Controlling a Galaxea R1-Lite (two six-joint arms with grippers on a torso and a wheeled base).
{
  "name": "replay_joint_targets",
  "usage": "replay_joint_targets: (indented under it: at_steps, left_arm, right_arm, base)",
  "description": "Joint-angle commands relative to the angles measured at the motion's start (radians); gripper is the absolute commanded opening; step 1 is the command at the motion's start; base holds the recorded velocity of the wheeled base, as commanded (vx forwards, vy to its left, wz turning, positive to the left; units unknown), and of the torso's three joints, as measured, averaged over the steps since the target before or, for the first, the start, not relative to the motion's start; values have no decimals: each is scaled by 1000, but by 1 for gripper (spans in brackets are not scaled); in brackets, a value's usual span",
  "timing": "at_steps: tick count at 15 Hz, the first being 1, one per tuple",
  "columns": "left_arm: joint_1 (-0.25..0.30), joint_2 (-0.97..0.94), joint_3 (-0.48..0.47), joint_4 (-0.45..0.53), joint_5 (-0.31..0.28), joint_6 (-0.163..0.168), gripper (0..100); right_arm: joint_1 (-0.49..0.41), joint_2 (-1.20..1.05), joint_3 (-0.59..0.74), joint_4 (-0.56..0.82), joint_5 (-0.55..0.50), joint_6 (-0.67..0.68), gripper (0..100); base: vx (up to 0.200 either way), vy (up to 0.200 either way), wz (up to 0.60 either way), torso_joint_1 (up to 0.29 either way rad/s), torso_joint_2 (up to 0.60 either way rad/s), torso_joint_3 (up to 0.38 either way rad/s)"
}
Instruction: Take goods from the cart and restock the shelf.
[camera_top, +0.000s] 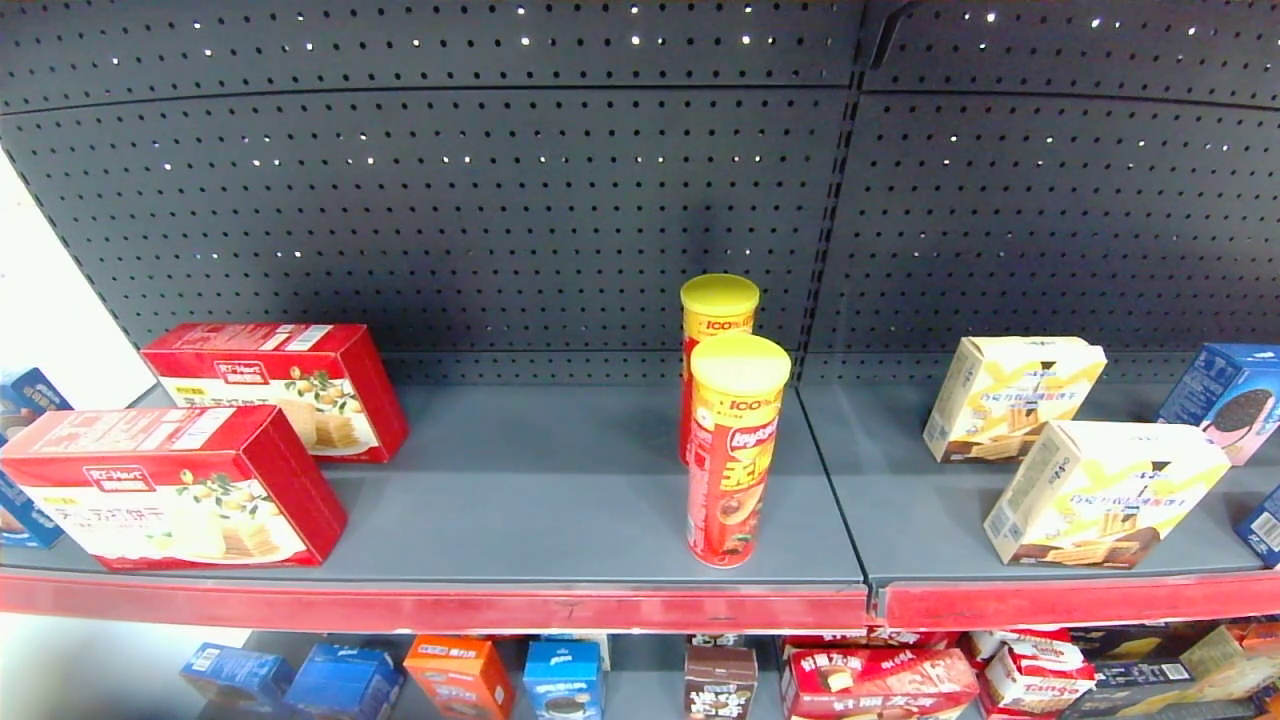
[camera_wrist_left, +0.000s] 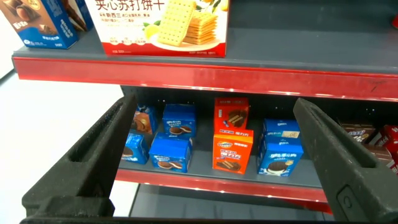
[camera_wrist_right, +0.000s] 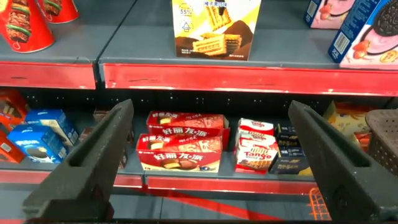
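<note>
Dark pegboard (camera_top: 450, 200) backs a grey shelf (camera_top: 560, 500) carrying two red cracker boxes (camera_top: 175, 490) at its left, two cream wafer boxes (camera_top: 1100, 495) at its right, and two yellow-lidded chip cans (camera_top: 735, 450) upright mid-shelf, one behind the other. Below the cans' level, the left tool (camera_wrist_left: 214, 104) and right tool (camera_wrist_right: 211, 107) gape wide, empty, facing the lower tier.

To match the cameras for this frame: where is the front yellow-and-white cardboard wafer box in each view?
Head view: the front yellow-and-white cardboard wafer box stands in the grey shelf's right bay, near its edge.
Right wrist view: the box on that shelf, above the red pie boxes.
Left wrist view: faces the red cracker box instead.
Shared landmark: the shelf's red front strip.
</note>
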Motion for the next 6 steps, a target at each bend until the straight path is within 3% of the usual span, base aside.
replay_joint_targets:
  at_steps: [1,6]
  left_arm:
    - [0,2,0,0,0,0,100]
    - [0,2,0,0,0,0,100]
  right_arm:
    - [0,0,1,0,0,-1,100]
    - [0,0,-1,0,0,-1,100]
  base:
    - [0,0,0,0,0,0]
    - [0,0,0,0,0,0]
